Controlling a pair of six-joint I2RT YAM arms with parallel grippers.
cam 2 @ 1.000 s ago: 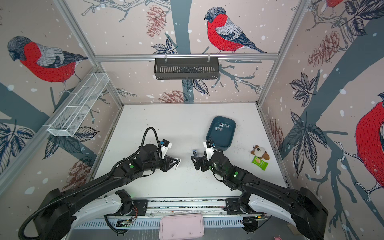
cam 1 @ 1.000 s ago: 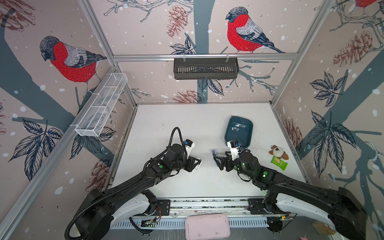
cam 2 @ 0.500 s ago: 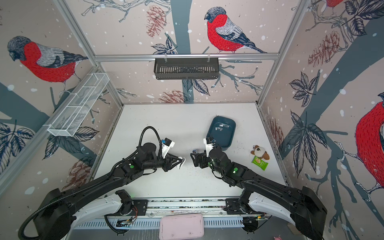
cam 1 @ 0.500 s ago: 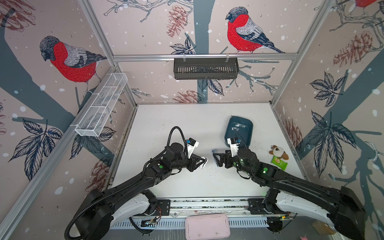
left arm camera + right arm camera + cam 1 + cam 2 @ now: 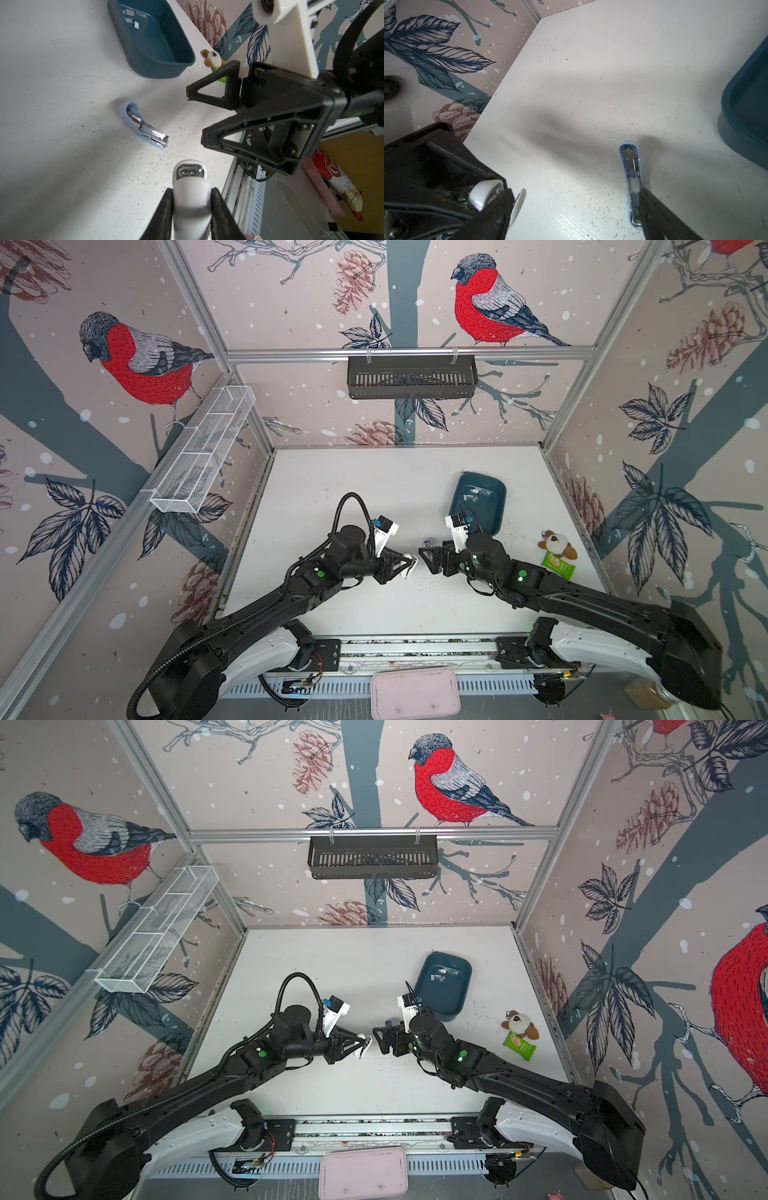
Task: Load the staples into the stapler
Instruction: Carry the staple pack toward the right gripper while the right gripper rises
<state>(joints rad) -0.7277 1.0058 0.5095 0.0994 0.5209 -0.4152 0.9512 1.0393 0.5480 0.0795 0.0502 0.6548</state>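
My left wrist view is showing the white stapler point(image 5: 190, 199) from very close, with its chrome nose. In both top views it is appearing only as a small white tip point(image 5: 410, 563) between my two arms. A little farther, the blue stapler point(image 5: 143, 126) is lying open on the table point(image 5: 52, 124) with its metal channel upward. Both wrist views are showing it clearly, while in a top view only a small bit point(image 5: 428, 540) is peeking out beside my right arm. Beyond it, the staples point(image 5: 133, 15) are lying in the teal tray point(image 5: 141, 58), in its far half.

In my right wrist view one finger point(image 5: 658, 212) is covering the near end of the blue stapler, so I cannot tell if it is touching.

My left pincer point(image 5: 192, 190) is gripping the white stapler narrowly by its sides. My right pincer point(image 5: 195, 116) is standing wide and is holding nothing.
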